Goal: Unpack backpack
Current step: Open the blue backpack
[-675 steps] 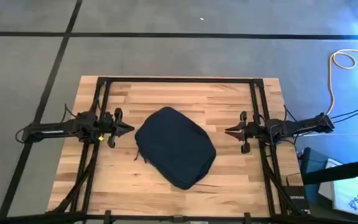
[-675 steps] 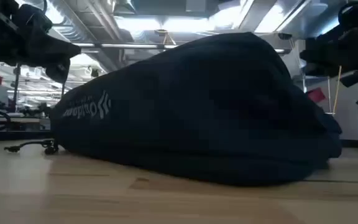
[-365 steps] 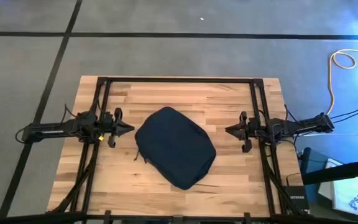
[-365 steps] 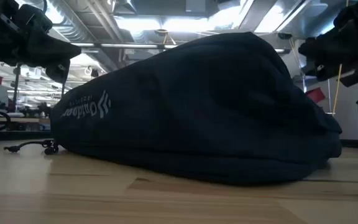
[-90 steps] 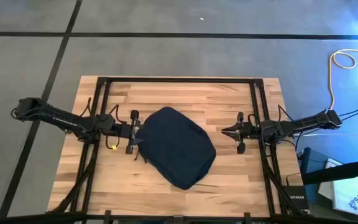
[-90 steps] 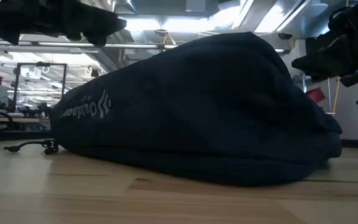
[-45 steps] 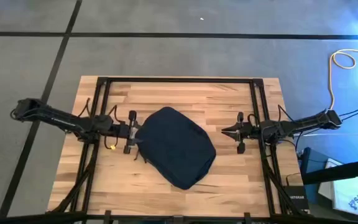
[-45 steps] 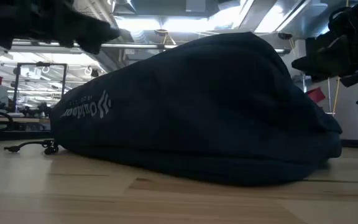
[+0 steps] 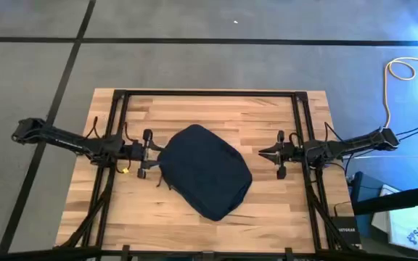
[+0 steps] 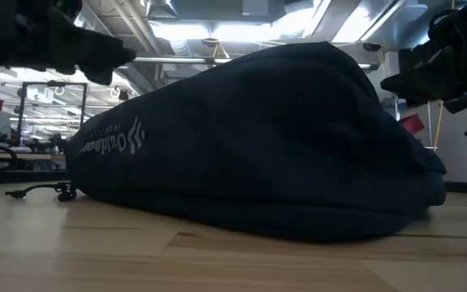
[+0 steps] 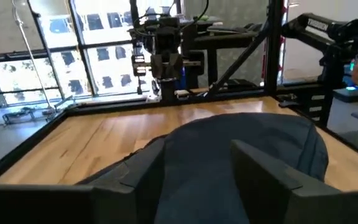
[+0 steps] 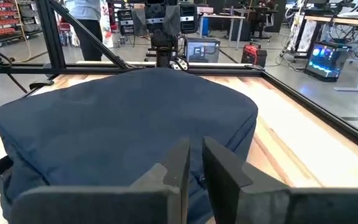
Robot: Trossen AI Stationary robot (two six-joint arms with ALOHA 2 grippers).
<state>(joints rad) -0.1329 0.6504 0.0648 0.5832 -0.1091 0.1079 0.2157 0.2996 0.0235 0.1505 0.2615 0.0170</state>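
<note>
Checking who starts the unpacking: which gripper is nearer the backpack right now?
Left. The left gripper sits right at the edge of the backpack, jaws open. The right gripper hangs off the opposite side with bare table showing between them, jaws nearly closed.

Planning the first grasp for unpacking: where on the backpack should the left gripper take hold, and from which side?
Probably the backpack's edge facing the left gripper, approached level from that side. The bag lies flat and bulging; its low rim and the cord trailing there offer something pinchable.
</note>
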